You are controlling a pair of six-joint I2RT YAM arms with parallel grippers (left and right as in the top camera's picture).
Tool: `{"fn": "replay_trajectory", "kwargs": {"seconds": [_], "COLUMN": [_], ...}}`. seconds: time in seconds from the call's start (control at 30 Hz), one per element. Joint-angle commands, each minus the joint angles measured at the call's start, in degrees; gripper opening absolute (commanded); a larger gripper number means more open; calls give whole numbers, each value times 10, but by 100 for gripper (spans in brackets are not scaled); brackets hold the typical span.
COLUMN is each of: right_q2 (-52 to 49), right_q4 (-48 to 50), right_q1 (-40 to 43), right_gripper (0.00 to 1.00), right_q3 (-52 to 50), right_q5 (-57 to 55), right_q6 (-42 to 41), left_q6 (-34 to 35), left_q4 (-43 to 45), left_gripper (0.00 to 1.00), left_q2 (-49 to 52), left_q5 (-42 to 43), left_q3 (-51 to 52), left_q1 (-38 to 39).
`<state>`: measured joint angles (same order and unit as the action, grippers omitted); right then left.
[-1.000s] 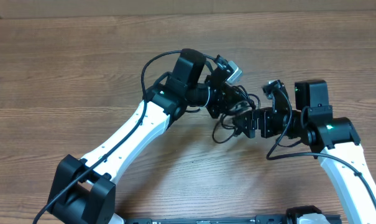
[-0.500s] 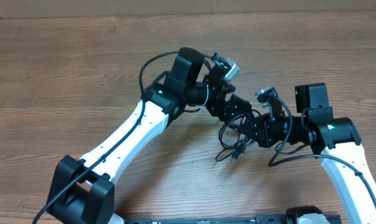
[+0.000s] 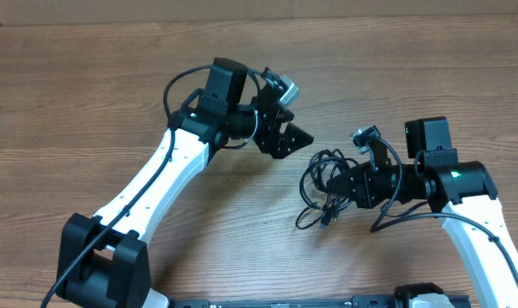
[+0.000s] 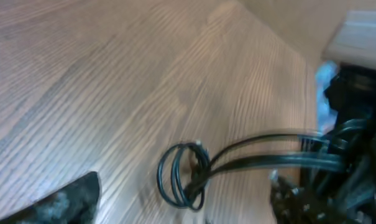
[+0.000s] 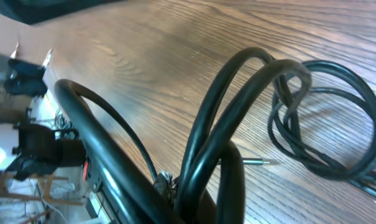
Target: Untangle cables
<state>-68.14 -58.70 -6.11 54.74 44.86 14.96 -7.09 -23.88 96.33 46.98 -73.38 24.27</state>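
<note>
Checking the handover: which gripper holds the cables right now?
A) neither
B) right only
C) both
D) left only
B: the right gripper is clamped shut on the cables, while the left gripper stands open, apart from them.

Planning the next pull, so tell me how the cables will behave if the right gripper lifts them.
Likely floppy: the cables sag in loose loops from the right gripper, above the table. Probably light, being thin. The loops look interlaced, so they would likely rise as one clump.
</note>
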Motion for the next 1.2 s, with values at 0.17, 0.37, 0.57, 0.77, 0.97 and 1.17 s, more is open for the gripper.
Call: {"fn": "replay_trajectory", "kwargs": {"seconds": [0.17,0.37,0.57,0.77,0.97,1.17], "right_q2": [1,1,1,1,1,1], "right_q4": [-2,-2,-34,-34,-34,-56], "right_q1": [-3,-3,-3,-3,-3,-3], "right_gripper": [4,4,4,4,4,18], "right_q3": [3,3,3,3,3,3], "right_q5": [94,149,210,252,269,213], "right_q6": [96,102,173,184,183,181], "left_q6": [-405,-647,-654,-649,-632,-632], "left_q4": [-138,-208,-153,-153,-153,-142], "left_gripper": [100,100,100,100,64,4], "left_q2": [-16,-16,-16,-16,-16,-16], "left_q5": [121,167,179,232,246,199], "left_q3": [-7,-7,-7,-7,-7,-7], "left_q1": [0,1,2,10,44,53]}}
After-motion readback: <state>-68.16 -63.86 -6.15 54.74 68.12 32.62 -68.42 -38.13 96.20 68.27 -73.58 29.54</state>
